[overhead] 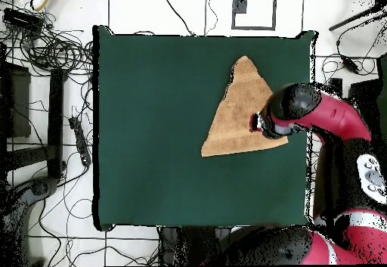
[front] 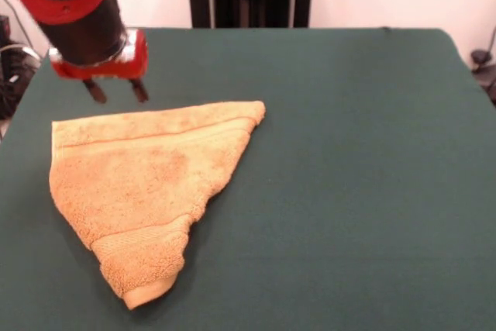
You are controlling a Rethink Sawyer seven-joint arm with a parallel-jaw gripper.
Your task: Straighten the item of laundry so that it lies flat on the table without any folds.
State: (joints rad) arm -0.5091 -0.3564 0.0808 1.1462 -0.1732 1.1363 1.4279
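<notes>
The item of laundry (front: 143,184) is a golden-orange towel folded over into a rough triangle. It lies on the left part of the dark green table (front: 349,176) in the front view, one point toward the near edge. My gripper (front: 116,91) hovers just inside the towel's far edge, above the cloth. Its two dark fingers (front: 97,92) stand apart, open, with nothing between them. From overhead the towel (overhead: 238,116) shows as a triangle near the table's right side, and the arm's wrist covers its right edge, hiding the gripper.
The table's (overhead: 166,128) left edge in the front view runs close to the towel. Cables and stands (overhead: 53,113) lie on the floor beside the table in the overhead view. The arm's body (overhead: 332,128) reaches in from the right there.
</notes>
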